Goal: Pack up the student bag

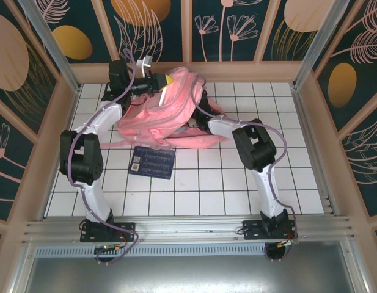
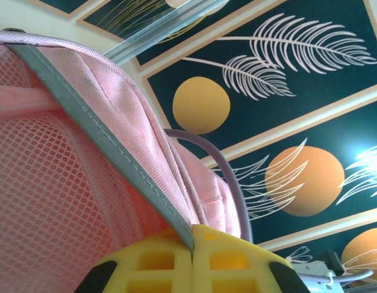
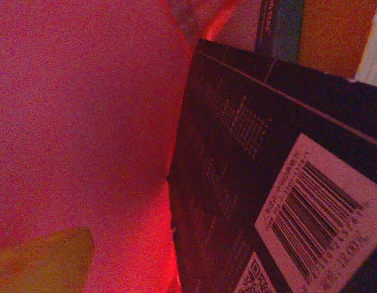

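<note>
Mostly hidden: the right gripper (image 3: 47, 261) is buried in the student bag (image 1: 170, 116), w/ one yellow finger at lower left of the wrist cam, but its jaws are wide. Red-tinted and blurry in there. The bag sits upper centre of the top view, slumped, long axis approx lower left to upper right. The left gripper (image 2: 192, 247) is pinched tight on its grey-trimmed rim. Inside: a dark box (image 3: 249, 183) w/ barcode. A blue pack (image 1: 153, 162) lies just below the bag.
</note>
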Tool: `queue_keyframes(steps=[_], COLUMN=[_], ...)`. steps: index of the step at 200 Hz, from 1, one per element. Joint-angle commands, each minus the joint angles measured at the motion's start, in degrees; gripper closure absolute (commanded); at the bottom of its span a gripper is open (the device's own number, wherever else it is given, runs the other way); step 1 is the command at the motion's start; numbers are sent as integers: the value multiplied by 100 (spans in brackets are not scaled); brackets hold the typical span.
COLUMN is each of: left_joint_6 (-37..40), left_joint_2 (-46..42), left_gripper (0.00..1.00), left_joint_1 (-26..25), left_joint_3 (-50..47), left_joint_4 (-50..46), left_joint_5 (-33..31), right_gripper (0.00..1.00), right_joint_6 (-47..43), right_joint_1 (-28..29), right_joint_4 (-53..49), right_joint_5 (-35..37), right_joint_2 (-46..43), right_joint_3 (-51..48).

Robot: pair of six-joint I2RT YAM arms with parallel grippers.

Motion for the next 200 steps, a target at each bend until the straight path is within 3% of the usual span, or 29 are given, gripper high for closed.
queue_keyframes(steps=[1,68,113,136,162,182,200], left_joint_6=[-445,-456,-259,-255,-185,127,224], left_joint_2=[-337,-314,-406,-396,-417,-466,-354], left_gripper=[100,100,100,100,98,90,92], left_joint_1=[107,198,231,239,239,226,46], left_joint_3=[114,108,84,66,-77,-220,-404], left_joint_4=[1629,1484,1208,1133,947,518,359], left_joint_5=[216,44,-74,-151,-348,-585,-812], right_gripper=[12,13,14,17,26,26,27], right_joint_6=[-419,-793,-1592,-1775,-2020,-2209,-2208], right_joint_1=[-15,-137,-181,-190,-404,-484,-583], right_joint_4=[667,1045,-508,-1132,-861,-978,-1215], right_joint_5=[227,55,75,561,1038,1904,2655], right_joint_2=[-638,-1551,-2248,-2835,-3972,-5063,-6035], right_joint_3=[-295,-1216,-1526,-2023,-3132,-4040,-4763])
